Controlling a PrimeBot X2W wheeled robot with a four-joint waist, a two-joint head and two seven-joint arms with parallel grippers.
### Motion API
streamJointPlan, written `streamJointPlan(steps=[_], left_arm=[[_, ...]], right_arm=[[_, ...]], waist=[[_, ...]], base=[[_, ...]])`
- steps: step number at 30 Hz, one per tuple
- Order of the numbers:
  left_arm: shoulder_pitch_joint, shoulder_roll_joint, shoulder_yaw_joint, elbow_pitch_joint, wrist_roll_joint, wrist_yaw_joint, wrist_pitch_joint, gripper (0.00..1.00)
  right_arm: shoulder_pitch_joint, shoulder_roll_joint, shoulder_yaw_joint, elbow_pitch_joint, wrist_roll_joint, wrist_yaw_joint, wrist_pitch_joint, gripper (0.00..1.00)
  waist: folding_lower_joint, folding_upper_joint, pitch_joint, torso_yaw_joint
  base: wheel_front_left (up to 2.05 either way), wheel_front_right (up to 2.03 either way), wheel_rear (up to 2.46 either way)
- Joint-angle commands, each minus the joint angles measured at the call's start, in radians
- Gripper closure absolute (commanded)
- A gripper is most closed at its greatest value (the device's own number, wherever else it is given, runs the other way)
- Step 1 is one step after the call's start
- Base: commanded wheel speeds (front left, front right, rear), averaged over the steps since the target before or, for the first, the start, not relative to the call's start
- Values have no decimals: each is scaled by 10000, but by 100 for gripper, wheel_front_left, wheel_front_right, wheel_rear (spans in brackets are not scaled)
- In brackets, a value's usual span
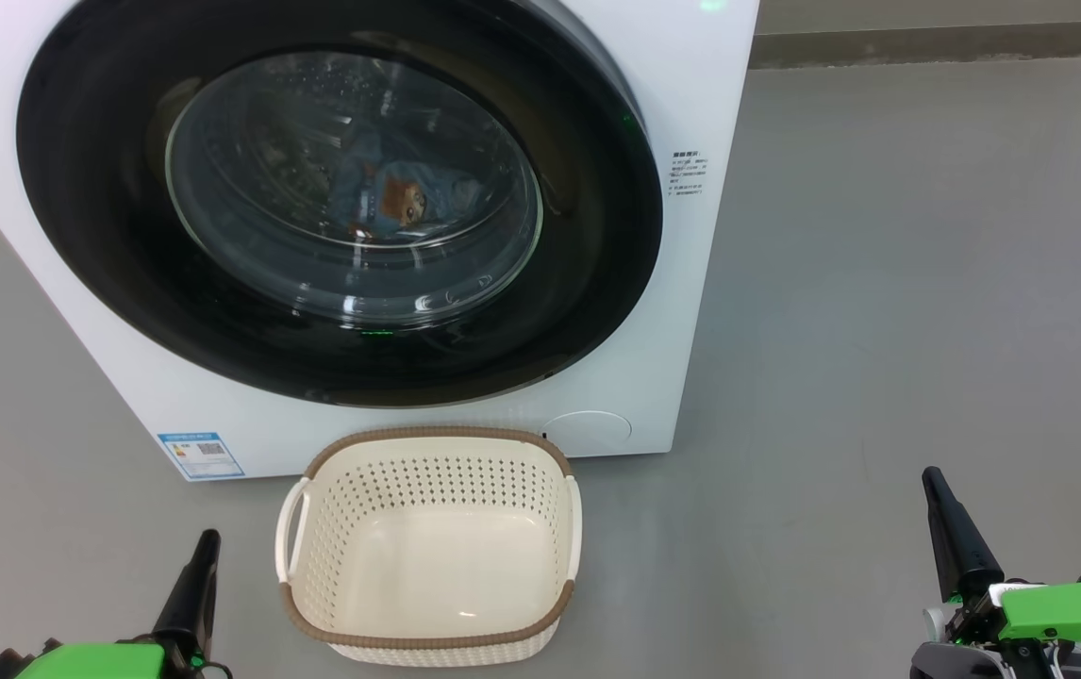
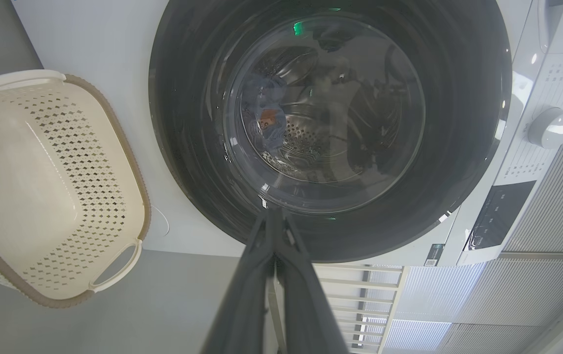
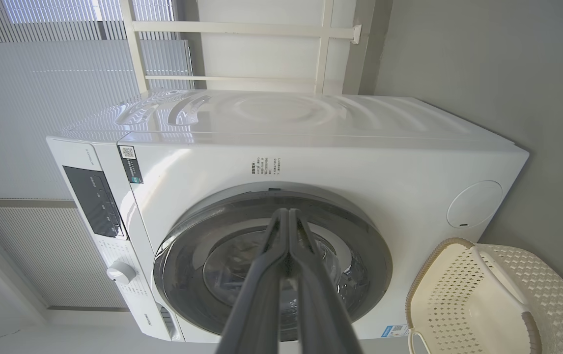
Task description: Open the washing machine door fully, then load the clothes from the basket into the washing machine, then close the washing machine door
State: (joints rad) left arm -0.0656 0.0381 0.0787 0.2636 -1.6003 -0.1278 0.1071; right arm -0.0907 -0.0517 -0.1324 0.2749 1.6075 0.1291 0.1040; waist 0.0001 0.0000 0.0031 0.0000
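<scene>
The white washing machine (image 1: 682, 311) stands ahead with its round black-rimmed door (image 1: 88, 236) closed flat against the front. Through the glass I see the light blue clothes (image 1: 390, 193) with an orange patch lying in the drum, also the clothes (image 2: 267, 120) in the left wrist view. The cream basket (image 1: 427, 552) with the brown rim sits on the floor before the machine, nothing inside it. My left gripper (image 1: 206, 547) is low at the left, shut and holding nothing. My right gripper (image 1: 932, 481) is low at the right, shut, fingers pressed together.
Grey floor (image 1: 927, 283) stretches to the right of the machine. A blue energy label (image 1: 201, 455) sits at the machine's lower left corner. The control panel with a white dial (image 2: 551, 127) is on the machine's upper front. A white frame and blinds (image 3: 65, 59) stand behind it.
</scene>
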Motion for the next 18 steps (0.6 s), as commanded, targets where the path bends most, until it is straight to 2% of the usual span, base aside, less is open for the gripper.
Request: streamJointPlan(steps=[1,18], left_arm=[[-423,132,348,-186,-86,-29,59,100],[-423,129,351,-186,-83,-29,62,100]], right_arm=[[-169,-15,219,-303,37,16,66,100],[-170,-8,208,-303,29,16,74,100]], waist=[[-1,0,0,0],[-1,0,0,0]], base=[[0,0,0],[0,0,0]])
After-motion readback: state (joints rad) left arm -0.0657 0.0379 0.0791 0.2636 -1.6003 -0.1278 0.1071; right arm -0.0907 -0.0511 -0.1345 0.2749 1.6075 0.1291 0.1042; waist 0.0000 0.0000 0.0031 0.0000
